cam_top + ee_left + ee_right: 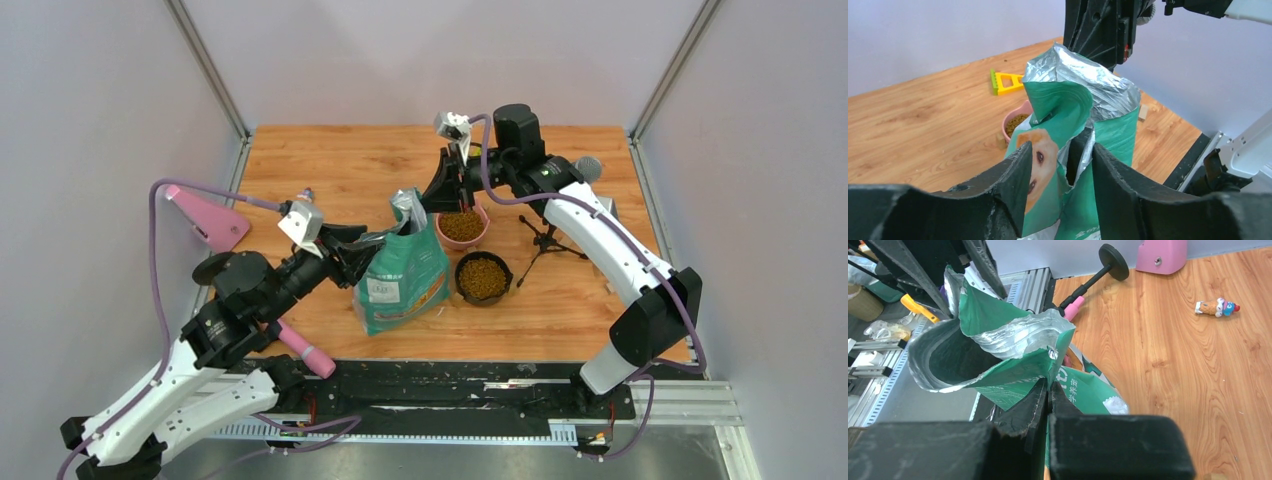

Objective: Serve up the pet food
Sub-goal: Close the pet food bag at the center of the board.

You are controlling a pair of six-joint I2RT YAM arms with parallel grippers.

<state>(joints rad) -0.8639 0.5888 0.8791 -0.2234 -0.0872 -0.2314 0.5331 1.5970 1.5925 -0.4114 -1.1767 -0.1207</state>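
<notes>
The teal-green and white pet food bag (402, 275) with a golden dog on it stands mid-table, its foil-lined top torn open. Brown pet food (462, 226) fills the pink bowl (483, 235), and more pet food (483, 277) lies in the black bowl (503, 290). My left gripper (1062, 172) is open at the bag's (1075, 115) left upper edge, with a torn flap between its fingers (1015, 182). My right gripper (1048, 390) is shut on the bag's (998, 347) far rim, holding the mouth wide. The bag's inside looks dark and its contents are hidden.
A pink scoop-like piece (210, 222) lies at the left edge, with a pink-handled tool (303, 350) by the left arm. A small black tripod (543, 242) stands right of the bowls. A yellow piece (1007, 81) and a little toy figure (1217, 306) lie on the wood.
</notes>
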